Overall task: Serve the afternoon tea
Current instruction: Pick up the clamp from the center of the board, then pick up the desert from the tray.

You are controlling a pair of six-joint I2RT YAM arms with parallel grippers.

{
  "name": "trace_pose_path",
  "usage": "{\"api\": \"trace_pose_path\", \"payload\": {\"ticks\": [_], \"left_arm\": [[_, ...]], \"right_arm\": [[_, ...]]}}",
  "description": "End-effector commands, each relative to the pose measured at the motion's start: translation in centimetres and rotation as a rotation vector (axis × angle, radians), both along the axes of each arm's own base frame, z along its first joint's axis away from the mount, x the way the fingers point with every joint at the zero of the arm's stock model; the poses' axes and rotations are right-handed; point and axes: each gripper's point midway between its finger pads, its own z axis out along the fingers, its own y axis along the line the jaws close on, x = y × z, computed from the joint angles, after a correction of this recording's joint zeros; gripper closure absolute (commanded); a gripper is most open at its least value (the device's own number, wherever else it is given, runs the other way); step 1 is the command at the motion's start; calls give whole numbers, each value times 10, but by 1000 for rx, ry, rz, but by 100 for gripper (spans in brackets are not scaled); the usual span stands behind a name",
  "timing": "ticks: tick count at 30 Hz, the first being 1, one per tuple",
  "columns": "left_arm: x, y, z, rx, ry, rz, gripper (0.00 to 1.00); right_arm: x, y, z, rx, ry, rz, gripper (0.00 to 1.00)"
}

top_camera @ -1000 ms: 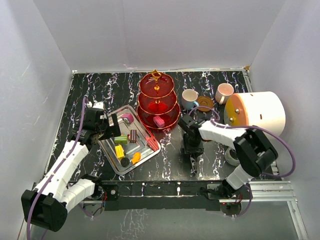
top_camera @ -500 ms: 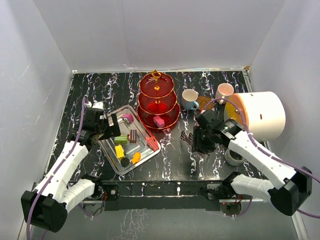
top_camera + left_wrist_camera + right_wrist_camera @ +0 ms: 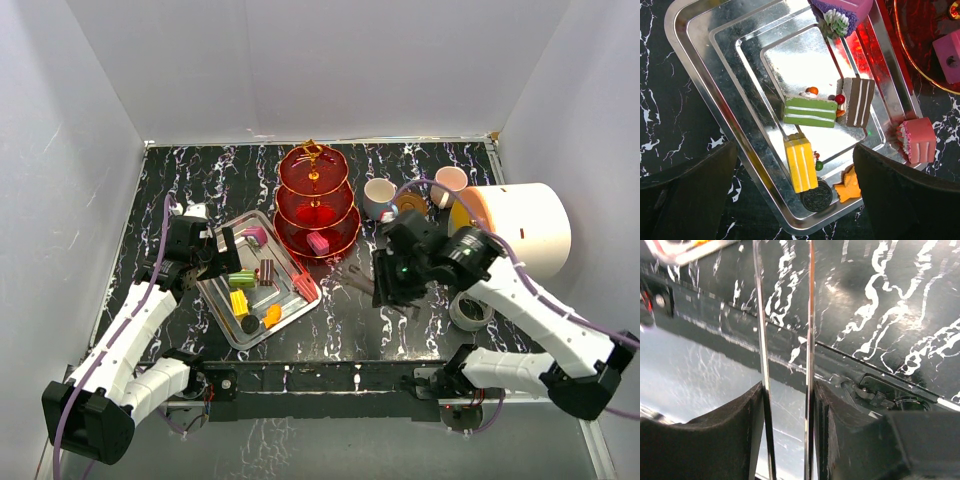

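The red three-tier stand (image 3: 317, 200) stands at mid-table with a pink block sweet (image 3: 319, 242) on its bottom tier. My left gripper (image 3: 222, 252) is open and empty above the silver tray (image 3: 222, 300). In the left wrist view it (image 3: 795, 150) hovers over a green sweet (image 3: 810, 111), a brown one (image 3: 856, 101), a yellow one (image 3: 800, 162), a black cookie (image 3: 816, 196), an orange piece (image 3: 849, 186) and a pink one (image 3: 917, 140). My right gripper (image 3: 385, 285) is shut on metal tongs (image 3: 352, 277), whose two blades (image 3: 810, 315) run between its fingers (image 3: 787, 390). The blue cup (image 3: 378, 197), a saucer (image 3: 410, 205) and the pink cup (image 3: 448, 183) stand behind it.
A big white cylinder with an orange face (image 3: 515, 228) lies at the right. A tape roll (image 3: 468, 312) sits near the front right. White walls close in the table on three sides. The tray's rim (image 3: 705, 85) lies close to the stand's base (image 3: 925, 30).
My right arm has swung out and its wrist has turned, so the tongs now point left toward the tray. The left arm has not moved.
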Motion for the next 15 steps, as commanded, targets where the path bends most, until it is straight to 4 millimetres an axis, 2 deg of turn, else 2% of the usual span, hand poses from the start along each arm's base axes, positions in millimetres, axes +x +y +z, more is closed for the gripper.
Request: {"api": "trace_pose_path", "payload": {"ticks": [1, 4, 6, 11, 15], "left_arm": [[0, 3, 8, 10, -20, 11, 1], [0, 3, 8, 11, -19, 13, 1], [0, 4, 8, 14, -18, 17, 1], [0, 4, 9, 13, -22, 20, 1], [-1, 4, 8, 14, -17, 15, 1]], "right_arm": [[-10, 36, 20, -35, -97, 132, 63], [-22, 67, 20, -82, -135, 225, 65], [-22, 83, 23, -106, -181, 252, 65], [-14, 112, 17, -181, -234, 310, 65], [2, 122, 9, -263, -289, 307, 64]]}}
